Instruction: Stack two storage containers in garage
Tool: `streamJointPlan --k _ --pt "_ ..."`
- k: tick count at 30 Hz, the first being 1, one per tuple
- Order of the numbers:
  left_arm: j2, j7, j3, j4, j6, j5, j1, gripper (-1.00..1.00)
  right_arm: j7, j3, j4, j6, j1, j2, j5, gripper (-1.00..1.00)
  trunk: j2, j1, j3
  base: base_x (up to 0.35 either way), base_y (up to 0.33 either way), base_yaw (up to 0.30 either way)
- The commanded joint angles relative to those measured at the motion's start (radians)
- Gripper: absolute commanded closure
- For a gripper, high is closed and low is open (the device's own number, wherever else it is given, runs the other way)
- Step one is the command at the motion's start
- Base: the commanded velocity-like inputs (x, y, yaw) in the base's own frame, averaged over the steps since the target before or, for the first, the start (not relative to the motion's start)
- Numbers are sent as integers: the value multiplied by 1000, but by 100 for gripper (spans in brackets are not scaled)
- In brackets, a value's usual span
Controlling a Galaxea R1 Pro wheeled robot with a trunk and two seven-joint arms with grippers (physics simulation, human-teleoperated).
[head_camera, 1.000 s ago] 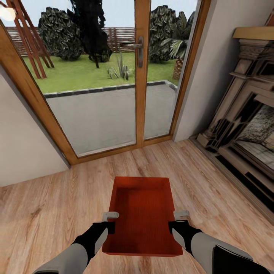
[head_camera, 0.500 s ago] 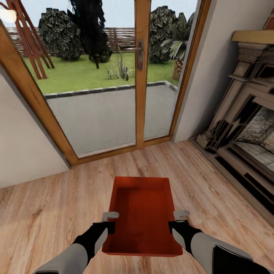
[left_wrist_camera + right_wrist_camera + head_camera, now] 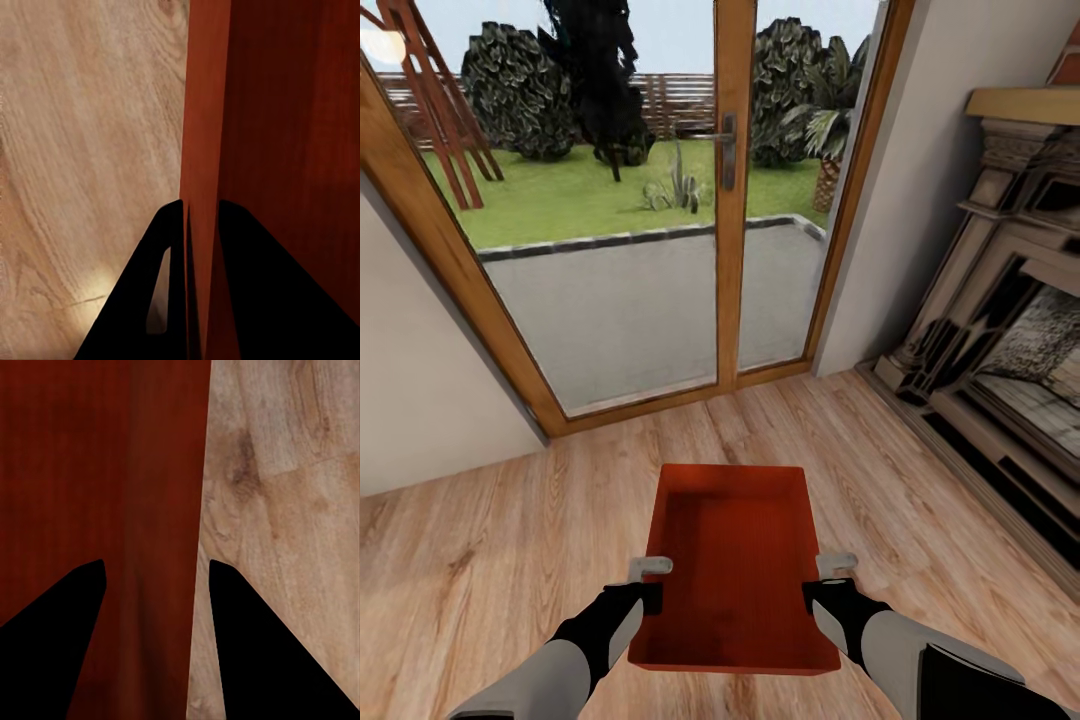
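Note:
One of the storage containers (image 3: pixel 735 560), an orange-red open-topped bin, hangs above the light wood plank floor (image 3: pixel 490 560) of the living room, held between both arms. My left gripper (image 3: pixel 650 582) is shut on its left wall. In the left wrist view the fingers (image 3: pixel 169 247) pinch that thin wall of the container (image 3: pixel 270 112). My right gripper (image 3: pixel 830 577) is shut on the right wall. In the right wrist view the right gripper (image 3: pixel 157 566) straddles the wall of the container (image 3: pixel 90 457). The bin's inside looks empty.
Wood-framed glass doors (image 3: pixel 610 250) with a handle (image 3: pixel 728 150) stand straight ahead, a patio and lawn behind them. A fireplace (image 3: pixel 1010 320) runs along the right side. A plain white wall (image 3: pixel 420 380) closes the left.
The whole view has drifted slightly downward, so the camera moved. The container and both grippers keep the same hold and place relative to me.

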Motion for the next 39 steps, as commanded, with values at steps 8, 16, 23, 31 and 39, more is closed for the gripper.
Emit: streamJointPlan --k 8,16,23,31,39 --pt "7 4 6 2 8 -18 1 100 3 -15 0 -68 -1 0 3 100 56 -31 24 0 0 0" --pt "7 4 6 2 8 -18 1 100 3 -15 0 -67 -1 -2 4 100 112 -61 49 0 0 0" --pt "7 4 6 2 8 -18 0 100 3 -15 0 -68 -1 -2 6 100 161 -88 71 0 0 0" --pt "7 4 6 2 8 -18 1 100 3 -15 0 -69 -1 -2 7 100 217 -119 96 0 0 0" --pt "7 4 6 2 8 -19 1 100 3 -15 0 -69 -1 -2 5 100 273 -150 121 0 0 0"
